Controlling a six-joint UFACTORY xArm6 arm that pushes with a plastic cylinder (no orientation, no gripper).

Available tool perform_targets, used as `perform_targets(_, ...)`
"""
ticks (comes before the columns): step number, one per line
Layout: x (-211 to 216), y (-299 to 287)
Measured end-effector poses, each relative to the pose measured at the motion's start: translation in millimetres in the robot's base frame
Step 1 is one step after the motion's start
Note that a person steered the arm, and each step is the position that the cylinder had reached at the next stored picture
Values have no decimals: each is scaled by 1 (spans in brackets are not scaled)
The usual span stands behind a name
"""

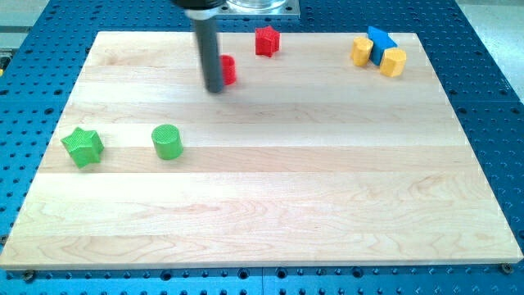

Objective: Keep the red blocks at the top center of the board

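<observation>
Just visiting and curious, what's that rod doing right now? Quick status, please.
My tip touching left side of one red block. Red star block top centre, apart from it. Nothing between them.

Two green ones sit over on the view's left: a green star block (83,147) and, just to its right, a green cylinder block (167,141). Up in the view's top right corner there's a tight little cluster, a blue block (381,41) wedged between two yellow blocks (361,51) (394,61), all touching. Everything's on a pale wooden bench (270,205).
</observation>
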State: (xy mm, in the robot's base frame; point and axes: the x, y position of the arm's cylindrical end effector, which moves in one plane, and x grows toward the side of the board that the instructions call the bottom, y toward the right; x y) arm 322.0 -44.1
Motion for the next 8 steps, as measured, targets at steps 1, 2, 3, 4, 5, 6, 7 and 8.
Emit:
perform_targets(1,-15,44)
perform_targets(2,12,2)
perform_targets(3,-21,-14)
perform_targets(4,-31,36)
perform_targets(5,-26,35)
perform_targets(6,-26,35)
perform_targets(7,-9,53)
perform_targets(8,31,99)
